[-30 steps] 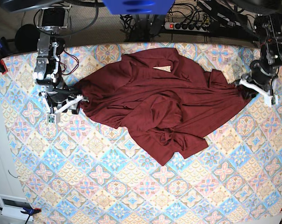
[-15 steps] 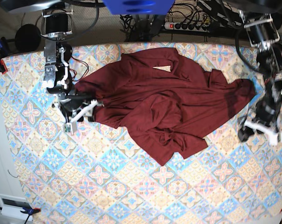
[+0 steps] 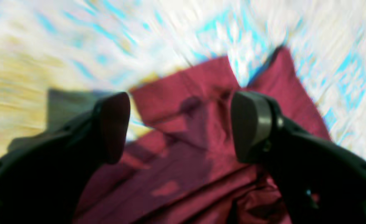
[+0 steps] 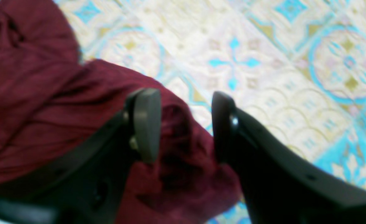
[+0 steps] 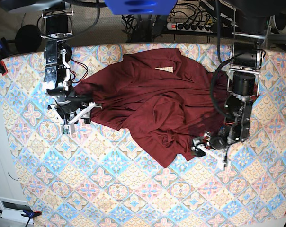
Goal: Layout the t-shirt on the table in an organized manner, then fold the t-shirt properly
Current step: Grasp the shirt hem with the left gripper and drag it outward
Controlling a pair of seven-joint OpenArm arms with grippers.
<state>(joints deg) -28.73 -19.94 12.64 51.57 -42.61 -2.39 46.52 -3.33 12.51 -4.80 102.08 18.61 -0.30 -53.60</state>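
Past my table's near edge I see a white power strip (image 5: 190, 26) among black cables (image 5: 133, 21), and a white box (image 5: 13, 209) at the far-right corner.

Behind the near edge, a power strip (image 5: 190, 26), tangled cables (image 5: 133, 21), perhaps dark flooring

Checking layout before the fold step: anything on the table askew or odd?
Yes. The t-shirt is not laid flat: it lies bunched and creased across the table, layers overlapping, one corner trailing toward the far side. No spill or tear shows. The left gripper stands open over its edge.
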